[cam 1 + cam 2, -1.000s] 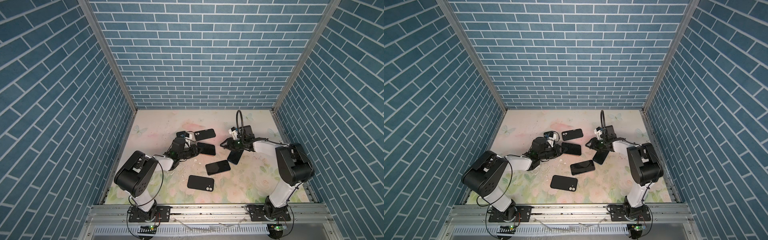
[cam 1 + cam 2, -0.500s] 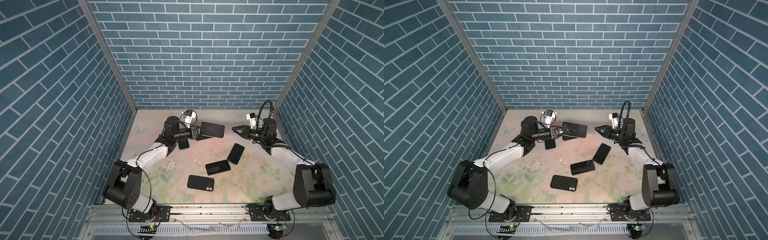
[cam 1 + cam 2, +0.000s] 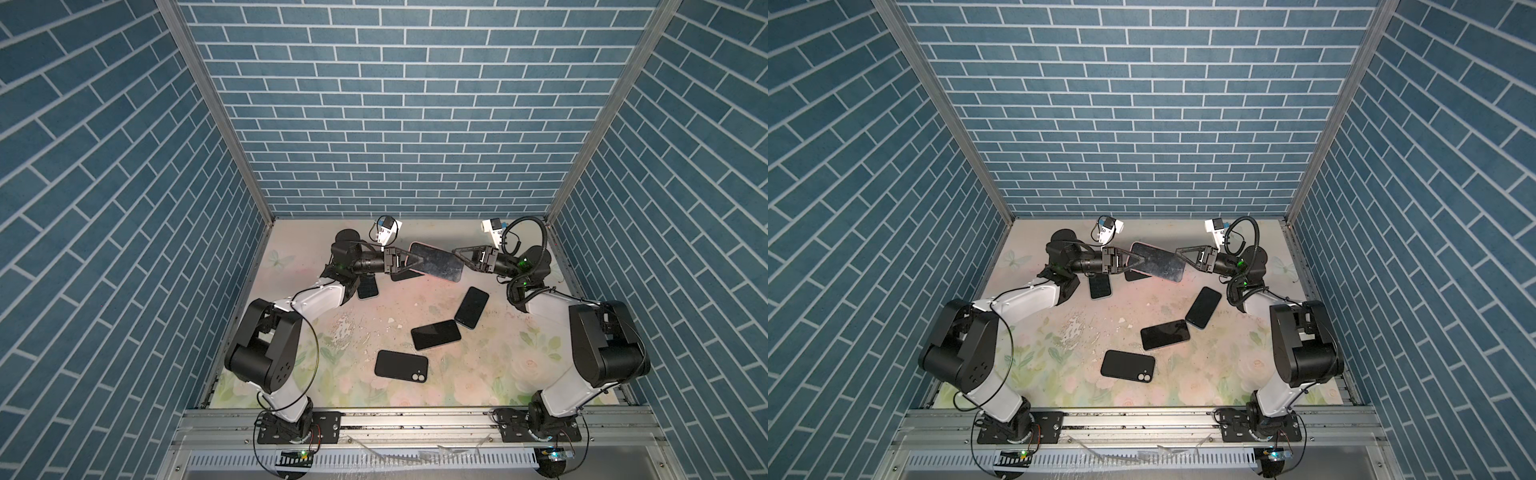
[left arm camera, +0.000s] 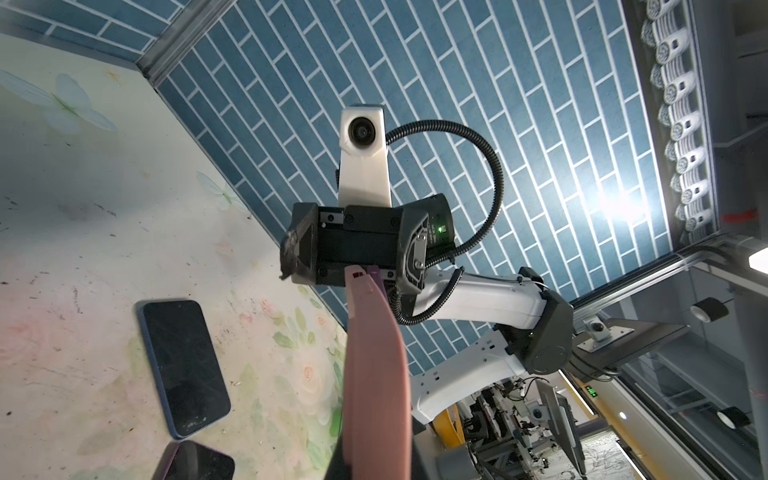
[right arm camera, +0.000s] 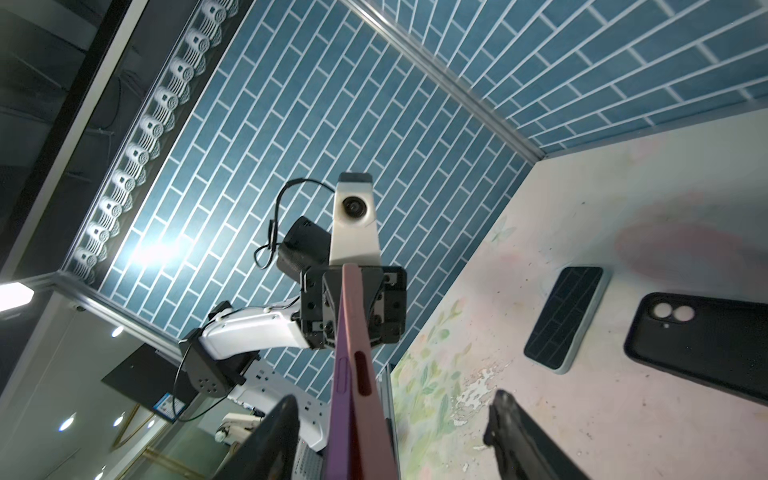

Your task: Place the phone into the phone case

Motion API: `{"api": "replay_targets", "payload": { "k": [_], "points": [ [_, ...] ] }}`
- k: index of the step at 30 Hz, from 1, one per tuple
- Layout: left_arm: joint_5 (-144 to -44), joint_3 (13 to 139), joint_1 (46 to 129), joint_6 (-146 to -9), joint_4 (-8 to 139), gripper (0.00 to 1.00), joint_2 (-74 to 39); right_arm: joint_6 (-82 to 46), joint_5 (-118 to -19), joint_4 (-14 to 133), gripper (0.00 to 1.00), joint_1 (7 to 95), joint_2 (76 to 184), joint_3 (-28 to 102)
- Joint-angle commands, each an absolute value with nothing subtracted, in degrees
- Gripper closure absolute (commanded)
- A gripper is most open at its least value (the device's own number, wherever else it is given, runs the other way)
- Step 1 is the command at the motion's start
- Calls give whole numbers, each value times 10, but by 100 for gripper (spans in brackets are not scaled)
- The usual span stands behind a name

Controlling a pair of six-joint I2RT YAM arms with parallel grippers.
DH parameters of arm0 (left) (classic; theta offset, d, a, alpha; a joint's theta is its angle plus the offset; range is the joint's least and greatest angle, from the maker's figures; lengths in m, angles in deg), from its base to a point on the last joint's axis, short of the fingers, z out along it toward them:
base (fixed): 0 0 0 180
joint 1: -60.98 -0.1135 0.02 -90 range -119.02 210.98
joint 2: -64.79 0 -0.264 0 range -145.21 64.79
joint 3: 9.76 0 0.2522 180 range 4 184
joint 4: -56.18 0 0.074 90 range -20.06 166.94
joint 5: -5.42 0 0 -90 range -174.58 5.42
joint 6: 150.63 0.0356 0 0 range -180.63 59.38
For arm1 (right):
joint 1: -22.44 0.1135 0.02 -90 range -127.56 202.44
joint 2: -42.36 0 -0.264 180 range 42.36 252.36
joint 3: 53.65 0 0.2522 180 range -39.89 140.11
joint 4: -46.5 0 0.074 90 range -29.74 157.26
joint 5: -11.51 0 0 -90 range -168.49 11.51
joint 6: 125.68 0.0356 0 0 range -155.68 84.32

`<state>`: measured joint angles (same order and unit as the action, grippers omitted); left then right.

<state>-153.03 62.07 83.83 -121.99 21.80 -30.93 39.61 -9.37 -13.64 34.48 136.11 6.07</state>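
Observation:
A pink phone case with a purple phone lying in it hangs in the air over the back of the table, screen up in both top views. I cannot tell whether the phone is fully seated. My left gripper is shut on one end of the case. At the other end my right gripper stands open. Its two fingers straddle the case edge without touching it. The same pair shows as phone case, left gripper and right gripper.
On the floral table lie a black case, a dark phone and a blue-edged phone. Another phone lies by the left arm. A second black case lies under the raised one. Brick walls close in three sides.
Both arms have risen from the table. The left one lifted the cased phone. The right gripper has come in to the phone's free end and opened wider.

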Motion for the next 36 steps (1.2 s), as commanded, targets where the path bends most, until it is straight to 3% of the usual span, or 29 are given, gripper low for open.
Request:
{"api": "replay_targets", "payload": {
  "k": [1,5,10,20,21,24,25,30,34,36],
  "points": [
    [-1546,642,825,-1284,99,100,-317,432,-73,-198,30,346,1356,71],
    [-1547,640,823,-1285,96,100,-326,436,-74,-198,38,348,1356,71],
    [-1547,637,822,-1285,94,100,-330,445,-72,-199,57,360,1368,78],
    [-1546,623,822,-1297,75,100,-330,447,-88,-193,72,370,1386,95],
    [-1546,622,822,-1298,75,100,-329,447,-89,-189,75,370,1387,96],
    [-1546,619,822,-1298,74,100,-328,436,-94,-164,99,370,1393,102],
    [-1546,619,822,-1298,74,100,-328,428,-96,-149,100,370,1394,103],
    [-1543,616,822,-1301,70,100,-327,286,-117,49,100,370,1357,106],
    [-1522,609,822,-1305,60,100,-322,103,-158,305,79,372,1296,126],
    [-1505,604,822,-1315,43,100,-316,68,-157,357,67,375,1280,131]
  ]
}}
